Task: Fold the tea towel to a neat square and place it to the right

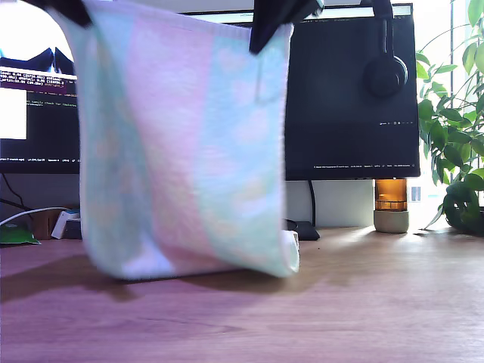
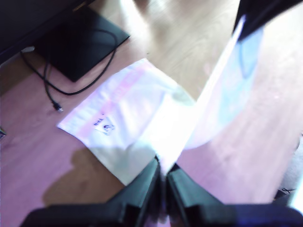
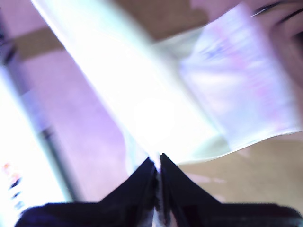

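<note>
two claws, one towel aloft

my first claw (image 2: 162, 176) and my second claw (image 3: 158, 163) each pinch a top corner of the tea towel (image 1: 189, 144). it hangs before the monitor (image 1: 352, 98), lower edge resting on the tabletop (image 1: 363, 302); bare wood lies toward the exterior view's right.

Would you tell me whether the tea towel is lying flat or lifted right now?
Mostly lifted: the tea towel hangs from both grippers pinching its top corners, while its lower end rests on the desk.

Towel (image 1: 185, 144) blurred; top left corner cut off.
</note>
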Robot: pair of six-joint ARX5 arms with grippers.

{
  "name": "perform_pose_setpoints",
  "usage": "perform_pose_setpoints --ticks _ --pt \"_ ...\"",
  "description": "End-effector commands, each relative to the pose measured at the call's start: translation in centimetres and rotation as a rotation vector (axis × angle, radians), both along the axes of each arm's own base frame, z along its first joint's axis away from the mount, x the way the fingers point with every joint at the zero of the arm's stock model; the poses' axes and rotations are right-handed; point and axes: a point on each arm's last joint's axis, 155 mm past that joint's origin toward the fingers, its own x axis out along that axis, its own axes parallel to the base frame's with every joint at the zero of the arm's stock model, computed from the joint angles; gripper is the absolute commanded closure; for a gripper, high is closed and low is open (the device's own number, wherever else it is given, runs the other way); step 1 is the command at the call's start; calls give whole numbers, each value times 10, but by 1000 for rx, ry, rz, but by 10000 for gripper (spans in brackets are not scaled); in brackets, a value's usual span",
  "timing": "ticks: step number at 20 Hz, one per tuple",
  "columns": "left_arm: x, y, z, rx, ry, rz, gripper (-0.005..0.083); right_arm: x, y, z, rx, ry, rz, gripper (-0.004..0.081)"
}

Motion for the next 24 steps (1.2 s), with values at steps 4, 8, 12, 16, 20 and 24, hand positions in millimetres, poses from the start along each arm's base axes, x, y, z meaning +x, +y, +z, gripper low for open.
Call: perform_pose_setpoints --ticks 4,8,12,16,20,24 --pt "-37 5 -30 -4 88 26 795 -50 -42 -32 -62 64 -15 783" --pt "-69 5 -43 -18 192 21 795 -95 -60 -56 -37 148 -38 783" --pt "-103 -8 -53 -33 342 -42 795 -136 -71 -74 -60 210 -31 783" --pt "-124 -13 -79 -13 454 -66 795 -152 -70 -77 -60 253 -34 783" --pt "-141 -22 -89 -6 507 -123 795 -178 -66 -76 -77 317 31 783" --pt "-163 -30 -85 -28 575 -192 795 -204 -59 -73 -71 386 79 783"
